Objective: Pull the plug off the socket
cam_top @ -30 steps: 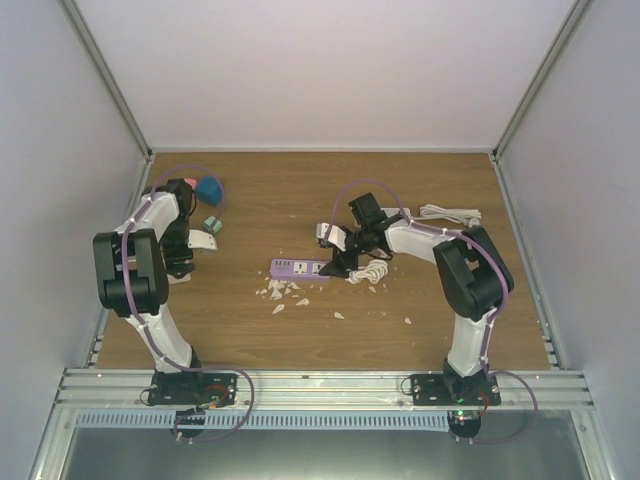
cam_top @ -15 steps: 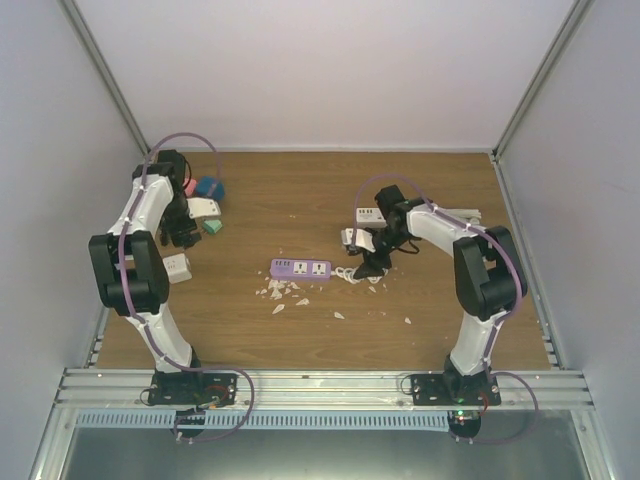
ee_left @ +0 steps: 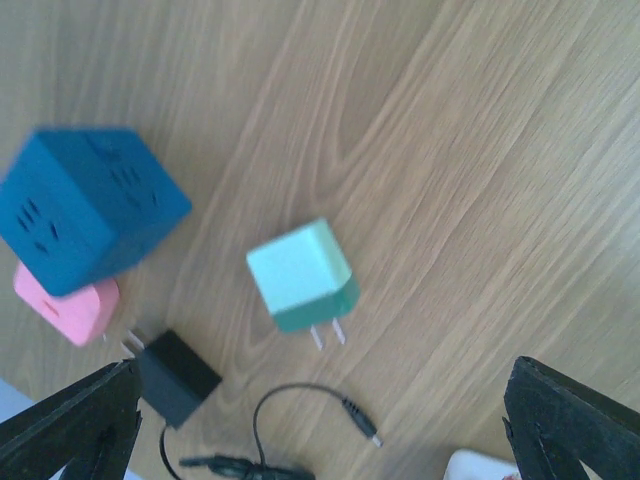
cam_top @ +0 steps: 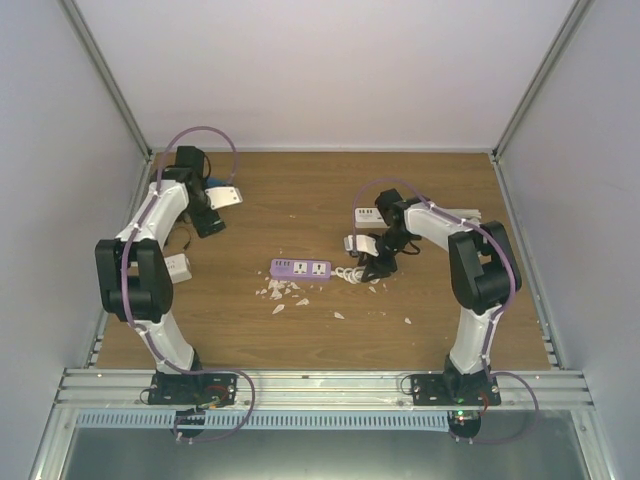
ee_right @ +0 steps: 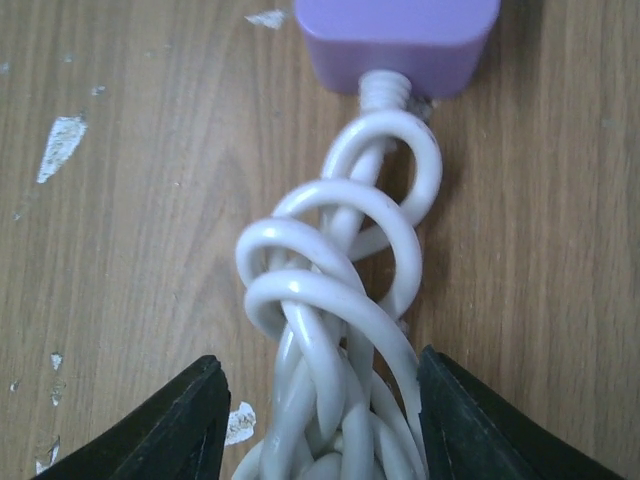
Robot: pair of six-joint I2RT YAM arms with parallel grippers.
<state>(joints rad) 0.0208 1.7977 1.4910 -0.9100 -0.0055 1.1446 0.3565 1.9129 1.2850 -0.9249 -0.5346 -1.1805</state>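
Note:
The socket is a purple power strip [cam_top: 300, 268] lying mid-table; its end [ee_right: 398, 40] fills the top of the right wrist view. No plug is seen in it. Its white cord [ee_right: 335, 300] is coiled in a knot just right of the strip [cam_top: 350, 272]. My right gripper [cam_top: 375, 265] [ee_right: 320, 365] straddles that coil, jaws partly closed; the right finger touches the cord and the left finger [ee_right: 190, 420] stands a sliver off it. My left gripper [cam_top: 208, 222] [ee_left: 320, 410] hangs wide open and holds nothing at the back left.
Under the left gripper lie a blue cube socket [ee_left: 85, 205], a pink adapter [ee_left: 65, 310], a mint two-prong plug [ee_left: 300, 275] and a black adapter with a thin cable [ee_left: 175, 375]. A white strip [cam_top: 368, 215] with its cord [cam_top: 450, 213] lies back right. White chips [cam_top: 280, 292] litter the wood.
The right gripper left the strip's right end, settled over the coiled cord, and its jaws narrowed. The left arm swung back and to the right, staying open.

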